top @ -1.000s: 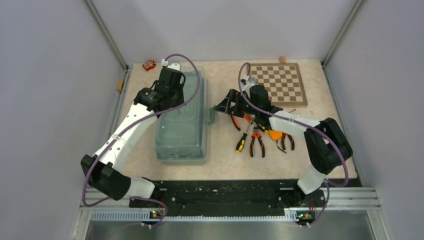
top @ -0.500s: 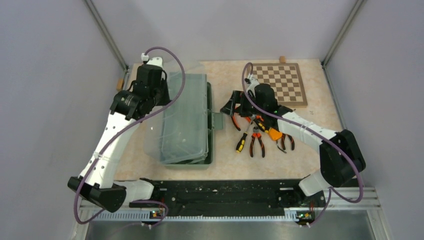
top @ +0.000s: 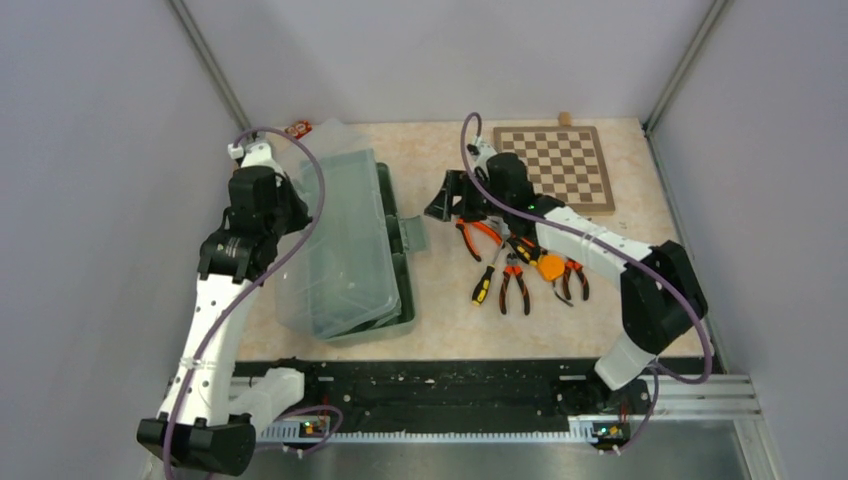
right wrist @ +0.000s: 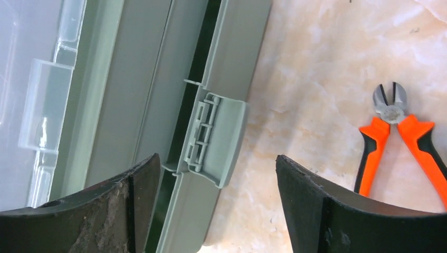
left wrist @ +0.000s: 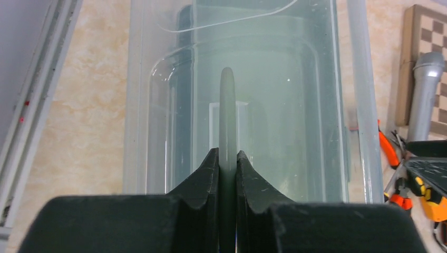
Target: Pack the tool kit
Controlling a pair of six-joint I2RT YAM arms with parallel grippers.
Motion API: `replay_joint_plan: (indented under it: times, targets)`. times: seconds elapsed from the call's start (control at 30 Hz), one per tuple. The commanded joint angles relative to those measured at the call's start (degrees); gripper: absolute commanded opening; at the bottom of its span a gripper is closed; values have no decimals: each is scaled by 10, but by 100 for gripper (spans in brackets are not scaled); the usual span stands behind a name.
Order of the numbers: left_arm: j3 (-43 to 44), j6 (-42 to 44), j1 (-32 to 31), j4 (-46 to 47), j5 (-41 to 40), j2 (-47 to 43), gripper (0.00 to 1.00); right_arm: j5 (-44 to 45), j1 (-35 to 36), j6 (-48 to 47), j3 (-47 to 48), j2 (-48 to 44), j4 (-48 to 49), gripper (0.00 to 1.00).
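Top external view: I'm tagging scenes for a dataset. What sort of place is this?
Likely a lab robot cell, not a workshop: plain grey walls on metal framing box in a table, two arms bolt to a rail, and toolbox and chessboard look like props.

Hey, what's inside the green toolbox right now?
Through the raised translucent lid, the toolbox shows only pale green floor; no tools visible. The lid blurs the far corners. Pliers and screwdrivers lie outside.

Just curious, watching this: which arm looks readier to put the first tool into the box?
Right. The right gripper is open and empty beside the pliers; the left gripper is clamped on the lid's edge, holding the toolbox open.
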Motion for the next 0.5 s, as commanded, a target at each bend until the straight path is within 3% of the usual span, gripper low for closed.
replay_joint_plan:
  times: [0.0,0.47]
  targets:
    - [-27,-23,24,103,23,-37,0,10,27,-19,77,50,6,77]
    - [-58,-31,37,114,42,-78,0,57,69,-59,239,240,-4,62]
